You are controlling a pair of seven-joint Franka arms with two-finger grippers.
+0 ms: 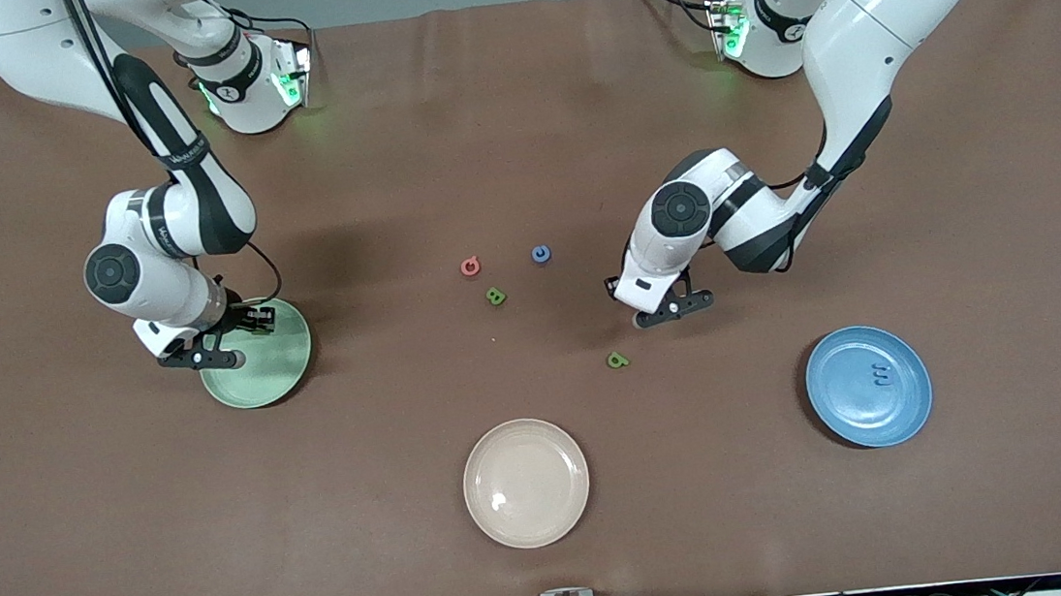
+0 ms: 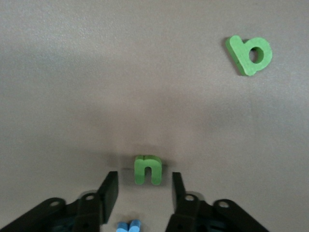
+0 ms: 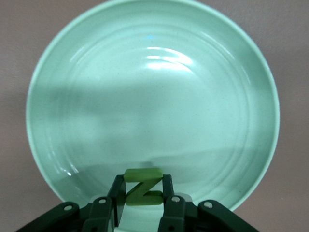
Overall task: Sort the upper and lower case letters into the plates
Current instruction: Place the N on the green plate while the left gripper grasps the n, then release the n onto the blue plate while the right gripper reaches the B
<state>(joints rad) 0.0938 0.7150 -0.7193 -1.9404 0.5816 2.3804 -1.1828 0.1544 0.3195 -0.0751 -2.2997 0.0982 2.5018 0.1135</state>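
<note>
My right gripper (image 1: 247,338) (image 3: 142,186) hangs over the pale mint green plate (image 1: 277,373) (image 3: 154,96), shut on a green letter Z (image 3: 143,187) that stands upright between its fingers. My left gripper (image 1: 654,313) (image 2: 145,180) is low over the bare table, near the middle. Its jaws stand apart on either side of a green lowercase n (image 2: 148,169), with a gap on each side. A small blue piece (image 2: 128,225) lies closer to its palm. A green b (image 2: 249,54) (image 1: 617,360) lies nearby. The blue plate (image 1: 853,413) holds a blue letter (image 1: 880,375).
A cream-beige plate (image 1: 526,482) sits near the front edge. Three loose letters lie mid-table: a red one (image 1: 470,266), a blue one (image 1: 541,254) and a green B (image 1: 495,295). Open brown tabletop surrounds them.
</note>
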